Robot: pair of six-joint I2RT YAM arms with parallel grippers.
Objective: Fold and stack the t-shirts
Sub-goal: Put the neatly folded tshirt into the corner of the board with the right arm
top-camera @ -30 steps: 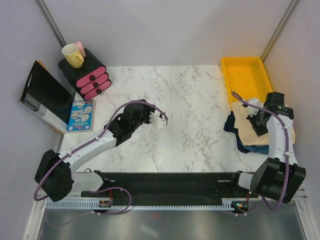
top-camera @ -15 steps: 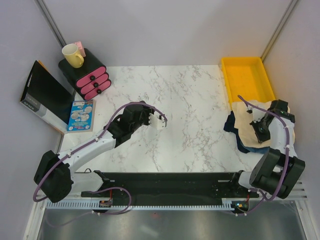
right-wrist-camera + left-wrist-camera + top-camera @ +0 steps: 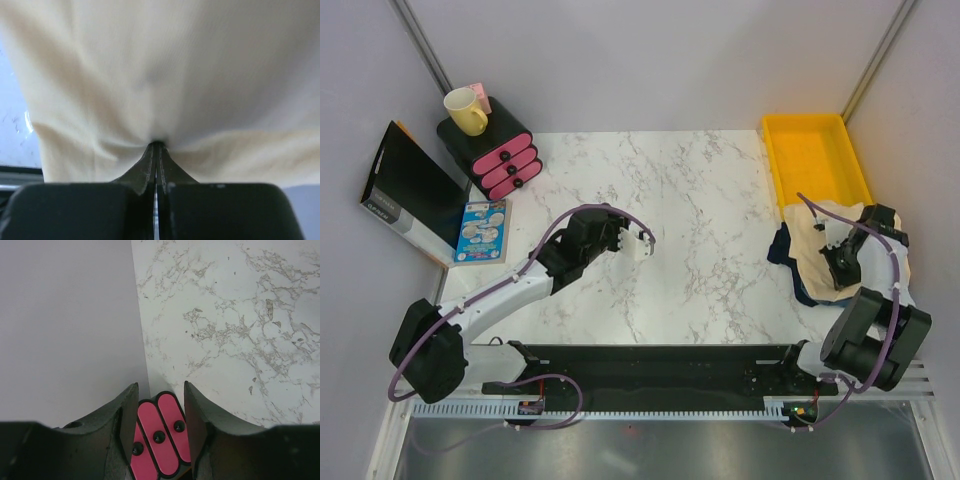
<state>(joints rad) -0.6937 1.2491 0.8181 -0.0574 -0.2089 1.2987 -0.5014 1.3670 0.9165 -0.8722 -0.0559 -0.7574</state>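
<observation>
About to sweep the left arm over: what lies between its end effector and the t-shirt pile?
Nothing but bare marble table between the left end effector and the t-shirts, as the top external view shows.

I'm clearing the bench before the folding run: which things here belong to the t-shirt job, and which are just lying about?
For the job: cream t-shirt, pinched in the right fingers; perhaps the dark blue garment under it.
Lying about: yellow mug, pink drawer unit, black box, blue booklet, yellow tray (empty, use unclear).
</observation>
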